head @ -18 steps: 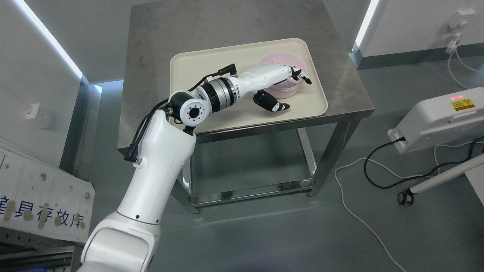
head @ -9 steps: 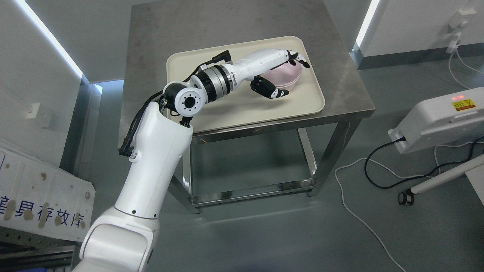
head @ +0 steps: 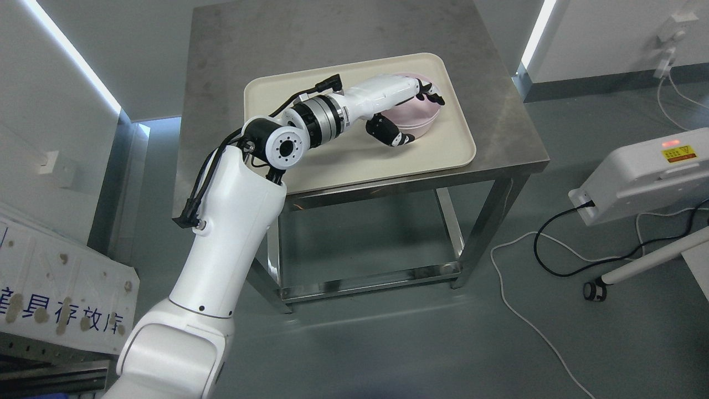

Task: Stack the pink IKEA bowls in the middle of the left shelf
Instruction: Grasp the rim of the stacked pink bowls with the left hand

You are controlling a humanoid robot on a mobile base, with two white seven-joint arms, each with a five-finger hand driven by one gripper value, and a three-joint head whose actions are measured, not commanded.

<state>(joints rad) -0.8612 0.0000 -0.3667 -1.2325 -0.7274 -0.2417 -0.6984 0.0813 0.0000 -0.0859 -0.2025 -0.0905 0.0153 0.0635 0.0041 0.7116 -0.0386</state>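
Pink bowl [head: 416, 117] sits on the tray [head: 354, 160] on the counter [head: 266, 50]; my left hand [head: 407, 113] seems clamped over its rim, thumb underneath. Carrying to the shelf remains.

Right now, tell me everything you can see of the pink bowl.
The pink bowl is pale, matte and round, plastic by its look. It sits upright on the cream tray, toward the tray's far right corner. The left hand grips its near side, fingers over the rim, thumb against the outer wall. The forearm hides much of it.
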